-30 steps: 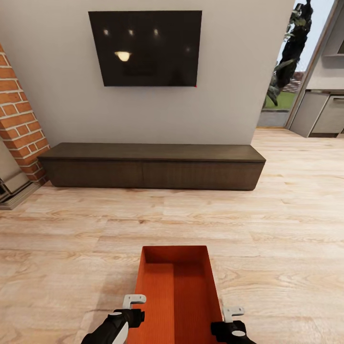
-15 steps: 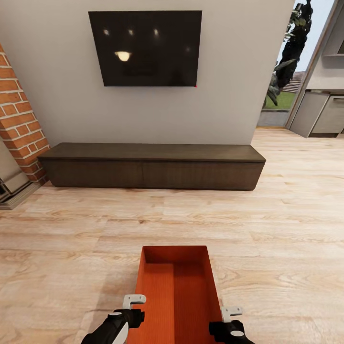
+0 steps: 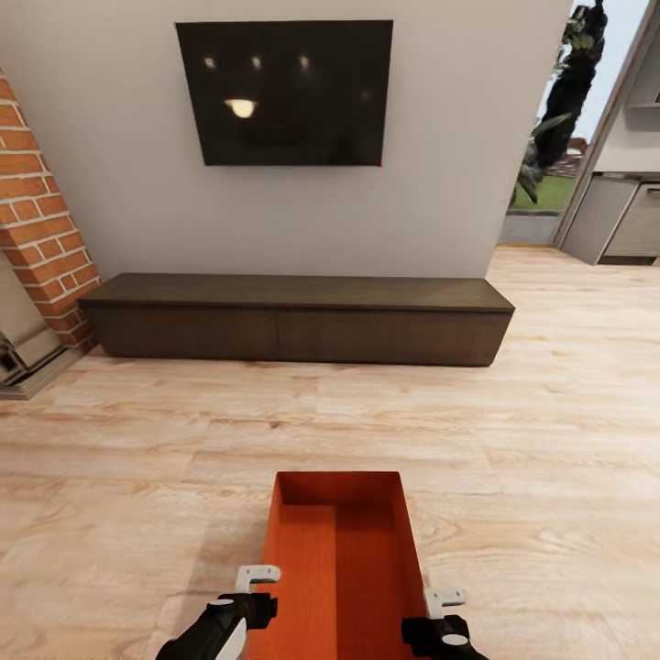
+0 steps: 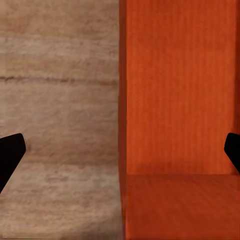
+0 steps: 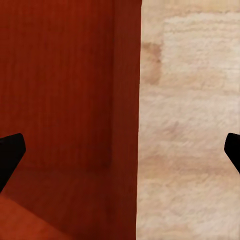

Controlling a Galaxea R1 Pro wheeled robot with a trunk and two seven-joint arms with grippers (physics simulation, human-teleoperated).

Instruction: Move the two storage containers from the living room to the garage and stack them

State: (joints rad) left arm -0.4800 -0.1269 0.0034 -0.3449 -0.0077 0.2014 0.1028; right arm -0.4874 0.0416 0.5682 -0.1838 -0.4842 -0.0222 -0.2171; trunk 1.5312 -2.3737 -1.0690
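A: Living room: wood-plank floor (image 3: 550, 440), dark low cabinet (image 3: 293, 316). The storage container (image 3: 339, 559) sits low between both arms.

B: Left gripper (image 3: 256, 587) and right gripper (image 3: 444, 610) each straddle a long wall, jaws spread, nothing clamped. Pinch both evenly, then lift level.

The view has shifted slightly (TV (image 3: 284, 92), cabinet (image 3: 295, 319) slid right)

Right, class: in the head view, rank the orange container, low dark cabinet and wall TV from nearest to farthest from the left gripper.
1. Orange container, right beside the left gripper.
2. Low dark cabinet, across the floor ahead.
3. Wall TV, above the cabinet.
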